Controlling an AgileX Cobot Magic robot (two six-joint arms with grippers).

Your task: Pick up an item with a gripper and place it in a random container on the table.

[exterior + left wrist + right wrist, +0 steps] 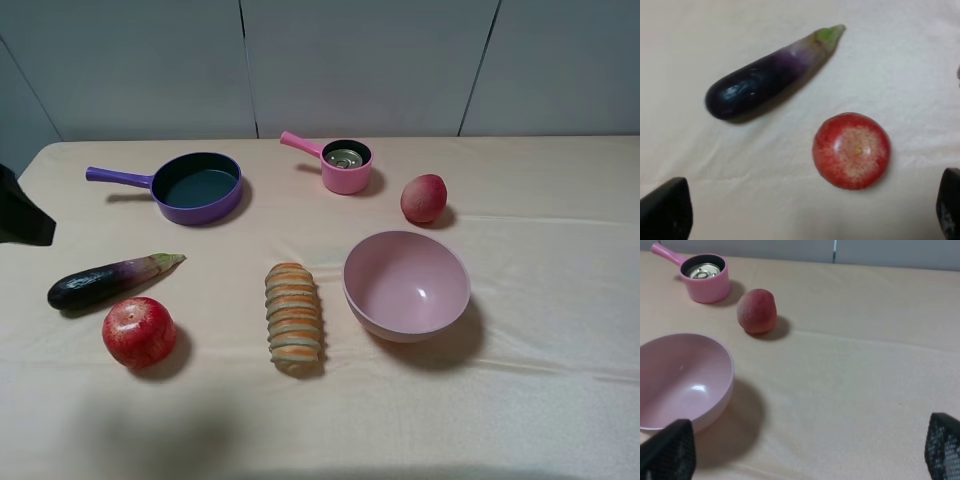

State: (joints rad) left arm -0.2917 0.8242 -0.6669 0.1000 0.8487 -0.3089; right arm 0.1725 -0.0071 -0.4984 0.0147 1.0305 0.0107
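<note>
Claws (810, 220) empty; can (344, 157) inside saucepan (345, 180).

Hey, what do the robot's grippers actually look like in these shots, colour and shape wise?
Little shows. The left gripper appears as two black, rounded fingertips at the frame's edges. The right gripper has similar dark fingertips, with a fine cross-hatched pad texture. In the high view, only a black angular piece pokes in at the left edge. No cables or markings visible.
</note>
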